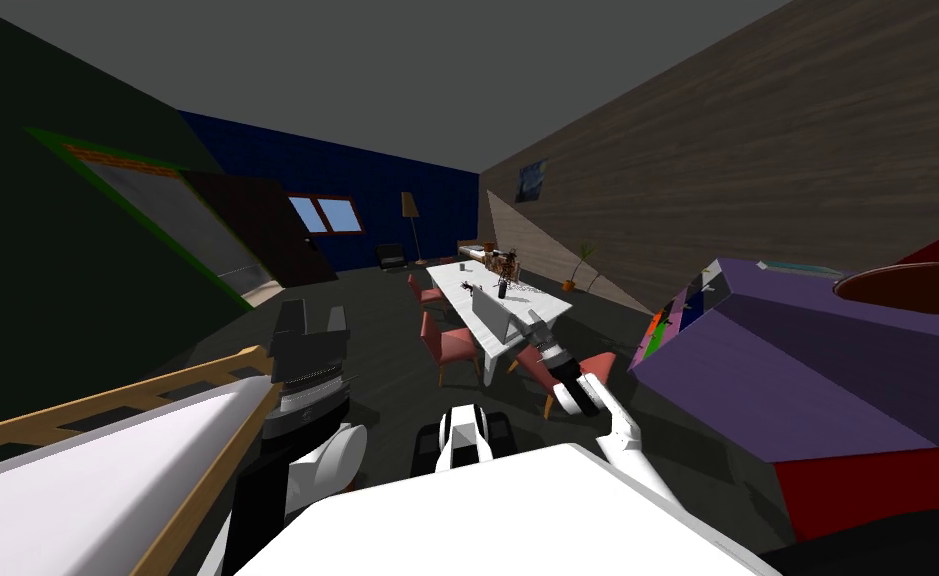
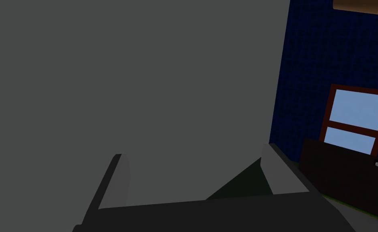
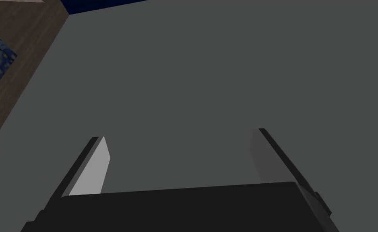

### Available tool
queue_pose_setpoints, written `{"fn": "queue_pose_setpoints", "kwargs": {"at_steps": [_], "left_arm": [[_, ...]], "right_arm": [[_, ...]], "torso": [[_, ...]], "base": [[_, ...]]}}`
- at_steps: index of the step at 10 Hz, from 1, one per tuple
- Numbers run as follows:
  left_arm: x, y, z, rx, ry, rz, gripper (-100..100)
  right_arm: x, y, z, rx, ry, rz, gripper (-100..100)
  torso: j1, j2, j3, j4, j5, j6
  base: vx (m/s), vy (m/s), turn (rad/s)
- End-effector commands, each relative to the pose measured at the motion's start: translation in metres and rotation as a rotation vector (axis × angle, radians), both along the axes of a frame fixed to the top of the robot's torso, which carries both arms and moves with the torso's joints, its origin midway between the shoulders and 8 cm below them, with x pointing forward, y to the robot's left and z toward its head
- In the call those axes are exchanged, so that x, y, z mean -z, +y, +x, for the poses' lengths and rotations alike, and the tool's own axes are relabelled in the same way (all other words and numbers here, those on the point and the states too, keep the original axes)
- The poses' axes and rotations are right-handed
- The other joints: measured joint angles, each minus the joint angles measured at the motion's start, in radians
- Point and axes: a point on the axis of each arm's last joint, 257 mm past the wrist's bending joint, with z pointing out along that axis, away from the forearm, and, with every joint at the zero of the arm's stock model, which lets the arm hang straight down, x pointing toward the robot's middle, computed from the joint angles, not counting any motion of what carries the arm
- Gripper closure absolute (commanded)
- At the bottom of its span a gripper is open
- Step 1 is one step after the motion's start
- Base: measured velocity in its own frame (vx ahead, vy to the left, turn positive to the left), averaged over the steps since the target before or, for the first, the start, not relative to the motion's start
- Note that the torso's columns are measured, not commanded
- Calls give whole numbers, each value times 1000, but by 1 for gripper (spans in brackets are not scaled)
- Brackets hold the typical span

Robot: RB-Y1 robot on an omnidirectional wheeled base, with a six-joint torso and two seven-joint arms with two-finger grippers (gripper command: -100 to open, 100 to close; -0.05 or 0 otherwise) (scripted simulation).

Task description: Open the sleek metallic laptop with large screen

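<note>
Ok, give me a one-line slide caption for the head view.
White table, red chairs beside it; left tool and right tool both raised, open.

Laptop (image 1: 498, 316) on near end of the table (image 1: 449, 277), chairs (image 1: 449, 345) beside it, floor lamp (image 1: 410, 215) behind, plant (image 1: 579, 262) to its right

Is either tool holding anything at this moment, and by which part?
Nothing is held. The left tool and the right tool both stand open and empty.

text: none legible | labels: none | brands: none | numbers: none | signs: none
</note>
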Motion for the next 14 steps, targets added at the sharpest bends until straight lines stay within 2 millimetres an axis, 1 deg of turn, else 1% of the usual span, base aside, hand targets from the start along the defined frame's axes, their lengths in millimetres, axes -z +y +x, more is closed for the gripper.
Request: {"fn": "queue_pose_setpoints", "kwargs": {"at_steps": [1, 2, 3, 6, 7, 11, 14], "left_arm": [[0, 0, 0, 0, 0, 0, 0], [0, 0, 0, 0, 0, 0, 0], [0, 0, 0, 0, 0, 0, 0], [0, 0, 0, 0, 0, 0, 0], [0, 0, 0, 0, 0, 0, 0], [0, 0, 0, 0, 0, 0, 0], [0, 0, 0, 0, 0, 0, 0]], "right_arm": [[19, -6, 6, 34, 18, -120, -100], [29, -11, 10, 49, 32, -185, -100], [29, -11, 10, 51, 30, -192, -100], [58, -26, 20, 95, 64, -395, -100], [58, -26, 20, 96, 62, -401, -100], [91, -51, 30, 140, 95, -656, -100], [108, -68, 34, 161, 110, -815, -100]], "torso": [[0, 0, 0, 0, 0, 0], [0, 0, 0, 0, 0, 0], [0, 0, 0, 0, 0, 0], [0, 1, 0, 0, 0, 0], [0, 0, 0, 0, 0, 0], [0, 0, 0, 0, 0, 0], [0, 1, 0, 0, 0, 0]], "base": [[28, 27, 19], [36, 32, 28], [28, 24, 10], [26, 28, 31], [34, 26, -3], [37, 32, 25], [33, 29, 25]]}}
